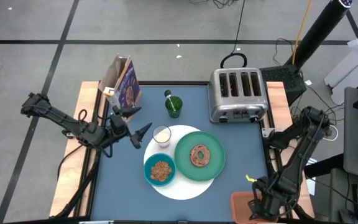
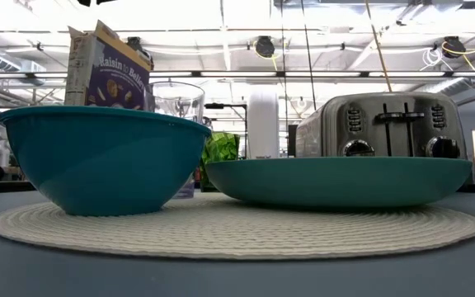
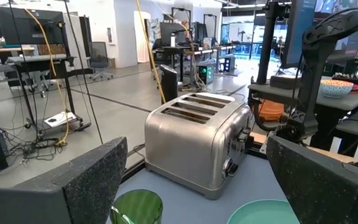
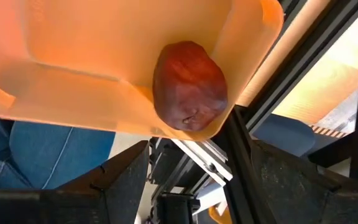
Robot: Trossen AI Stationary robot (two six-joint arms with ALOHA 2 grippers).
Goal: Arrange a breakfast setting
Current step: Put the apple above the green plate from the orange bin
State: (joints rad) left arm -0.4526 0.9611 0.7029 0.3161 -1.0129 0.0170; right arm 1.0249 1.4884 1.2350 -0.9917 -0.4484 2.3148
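White mat [image 1: 188, 186] holds green plate [image 1: 199, 156] with bagel [image 1: 199, 154], teal bowl [image 1: 160, 170] and glass [image 1: 161, 135]. Outstanding: dark-red fruit [image 4: 189, 86], lying in the orange tray [image 4: 104, 56] under the part-open, empty right gripper [image 1: 257, 205]. Left gripper [image 1: 138, 134] wide, empty.

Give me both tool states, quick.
Left tool: open, holding nothing, beside the glass.
Right tool: open, empty, over the fruit in the tray.
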